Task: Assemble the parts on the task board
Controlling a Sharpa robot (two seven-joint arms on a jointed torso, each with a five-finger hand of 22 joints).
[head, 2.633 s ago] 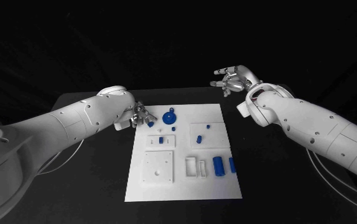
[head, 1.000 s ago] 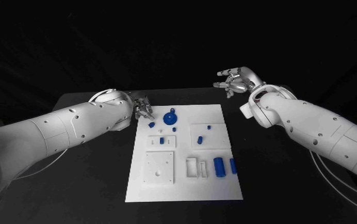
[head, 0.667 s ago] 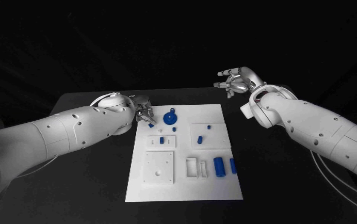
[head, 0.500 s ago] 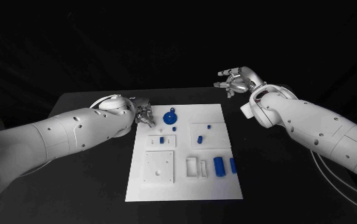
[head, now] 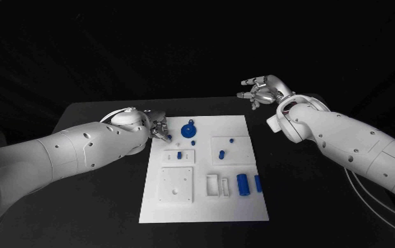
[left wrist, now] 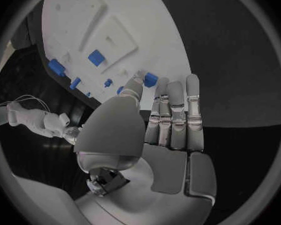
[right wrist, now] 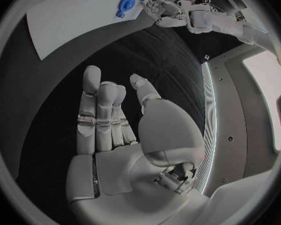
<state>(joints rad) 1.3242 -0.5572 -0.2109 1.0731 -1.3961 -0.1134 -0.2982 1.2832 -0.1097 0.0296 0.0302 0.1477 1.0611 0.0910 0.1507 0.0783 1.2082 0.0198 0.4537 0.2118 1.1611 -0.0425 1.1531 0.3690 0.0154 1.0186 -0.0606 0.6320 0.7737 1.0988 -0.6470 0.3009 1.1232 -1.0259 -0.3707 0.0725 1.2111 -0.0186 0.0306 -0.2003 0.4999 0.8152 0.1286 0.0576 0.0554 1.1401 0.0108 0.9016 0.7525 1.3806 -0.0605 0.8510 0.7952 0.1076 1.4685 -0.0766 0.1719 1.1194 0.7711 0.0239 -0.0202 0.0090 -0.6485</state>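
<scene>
Several parts, near rows: blue cylinder and a slimmer blue piece lie at the near right of the task board; beside them a white slotted block, and to the left a white square plate.
Middle row: small blue peg stands in a white holder; another blue part sits on the raised panel to its right.
Far row: round blue disc, with a little blue piece just near of it.
Left hand: over the board's far left corner, fingers close together and reaching down; a small blue part lies right at the fingertips. Whether it is pinched or only touched, I cannot tell.
Step in hand, as I judge: picking up that corner part. Close thumb and finger squarely on it before lifting, and lift straight.
In the way: the disc sits near the hand; keep clear of it.
Right hand: raised beyond the board's far right corner, well apart from the parts, fingers loosely spread, holding nothing.
</scene>
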